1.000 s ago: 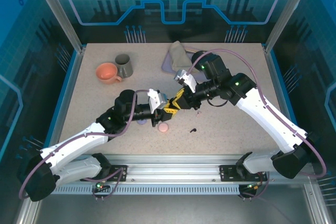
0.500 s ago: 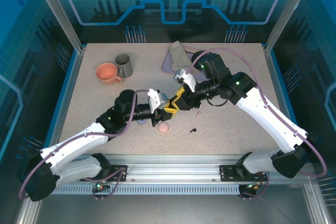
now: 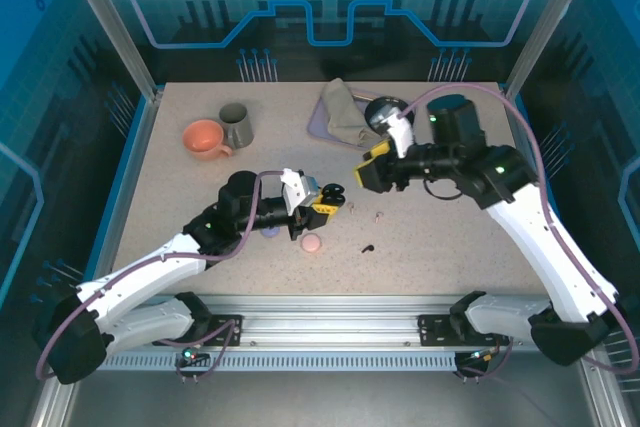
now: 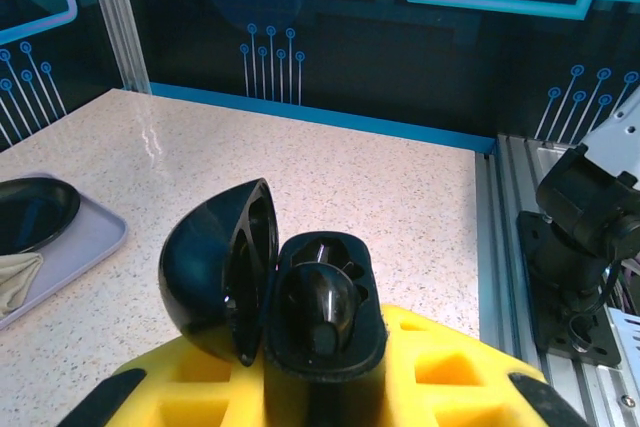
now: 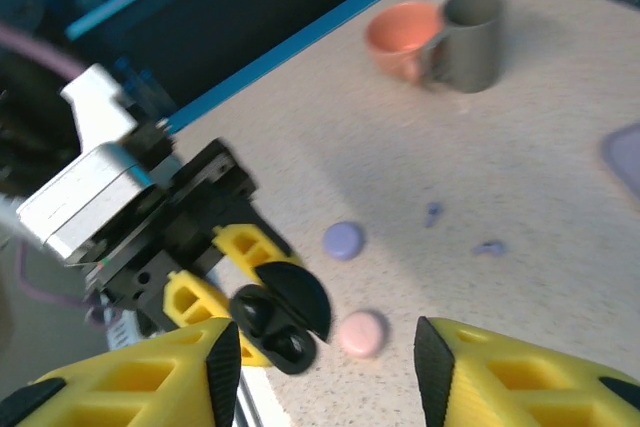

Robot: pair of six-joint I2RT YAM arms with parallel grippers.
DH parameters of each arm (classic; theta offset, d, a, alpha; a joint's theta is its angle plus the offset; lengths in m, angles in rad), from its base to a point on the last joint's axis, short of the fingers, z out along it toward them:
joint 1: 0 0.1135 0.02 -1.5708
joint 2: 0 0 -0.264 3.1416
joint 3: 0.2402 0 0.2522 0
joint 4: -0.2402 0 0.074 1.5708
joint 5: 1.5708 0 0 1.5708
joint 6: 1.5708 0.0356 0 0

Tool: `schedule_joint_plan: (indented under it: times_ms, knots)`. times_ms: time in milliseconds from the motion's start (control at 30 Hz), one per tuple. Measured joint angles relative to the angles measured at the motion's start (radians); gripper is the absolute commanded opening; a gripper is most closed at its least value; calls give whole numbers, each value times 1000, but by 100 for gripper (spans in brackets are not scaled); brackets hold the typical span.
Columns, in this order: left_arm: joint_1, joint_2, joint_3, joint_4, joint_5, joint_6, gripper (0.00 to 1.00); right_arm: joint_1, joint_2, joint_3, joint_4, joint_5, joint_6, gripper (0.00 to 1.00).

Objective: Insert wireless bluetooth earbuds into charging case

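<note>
The left claw (image 3: 328, 202) sits at centre frame in the top view, clamped on the base of the black case (image 4: 325, 312). The case's lid (image 4: 215, 267) hangs open to the left. A glossy black shape sits in the base, probably one bud, but I cannot tell whether it is fully seated. If it is not, any tilt of the left wrist could spill it, or the lid could shut on its stem.

The right claw (image 3: 362, 175) sits just right of the case, its fingers apart with nothing between them. A loose black bud (image 3: 368, 246) lies on the table at lower centre, well apart from both claws. It is tiny and lies flat, so closing fingers could flick it away or pinch it crooked, and it would then enter the case badly.

Two lilac buds (image 5: 432, 212) lie at right of centre in the right wrist view, near the lilac case (image 5: 343, 239). The pink case (image 5: 360, 332) lies just beside the held one, and a low sweep of either arm could knock it. With three colours about, a bud could also go into the wrong case.
</note>
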Motion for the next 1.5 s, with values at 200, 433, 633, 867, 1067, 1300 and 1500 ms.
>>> schedule_joint_plan:
  times_ms: [200,433,633,867,1067,1300,1500]
  knots:
    - [0,-13,0,-2,-37,31,0,-95,-104,-92,7,86,220,61]
    - [0,-97,0,-21,-59,80,0,-109,-74,-164,-111,156,489,62]
    - [0,-146,0,-85,-77,150,0,-106,-72,-410,-58,147,817,67]
    - [0,-148,0,-135,-77,200,0,-54,-73,-614,-11,204,1237,62]
    - [0,-151,0,-142,-77,215,0,8,-74,-628,-22,310,1456,62]
    - [0,-158,0,-147,-76,229,0,91,37,-628,4,389,1583,62]
    - [0,-177,0,-173,-65,229,0,142,153,-604,27,418,1668,61]
